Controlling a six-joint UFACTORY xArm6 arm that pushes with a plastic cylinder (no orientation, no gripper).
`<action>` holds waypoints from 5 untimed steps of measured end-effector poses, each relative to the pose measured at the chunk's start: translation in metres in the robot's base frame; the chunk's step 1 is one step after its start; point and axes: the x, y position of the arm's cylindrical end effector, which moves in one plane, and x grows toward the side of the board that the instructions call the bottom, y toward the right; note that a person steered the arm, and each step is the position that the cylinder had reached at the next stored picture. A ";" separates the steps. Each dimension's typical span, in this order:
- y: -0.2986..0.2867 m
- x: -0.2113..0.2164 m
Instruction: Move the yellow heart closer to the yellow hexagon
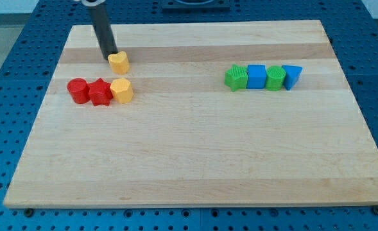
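Observation:
The yellow heart (119, 61) lies near the view's top left on the wooden board. The yellow hexagon (122, 90) sits just below it, a small gap apart. My tip (110, 56) touches the heart's upper left edge. The dark rod rises from there toward the view's top.
A red cylinder (78, 90) and a red star (99, 92) stand in a row touching the hexagon's left side. At the view's right, a row holds a green block (237, 77), a blue cube (257, 76), a green cylinder (275, 77) and a blue triangle (292, 76).

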 end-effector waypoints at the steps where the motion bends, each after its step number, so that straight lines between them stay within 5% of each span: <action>1: -0.017 0.011; 5: 0.061 0.017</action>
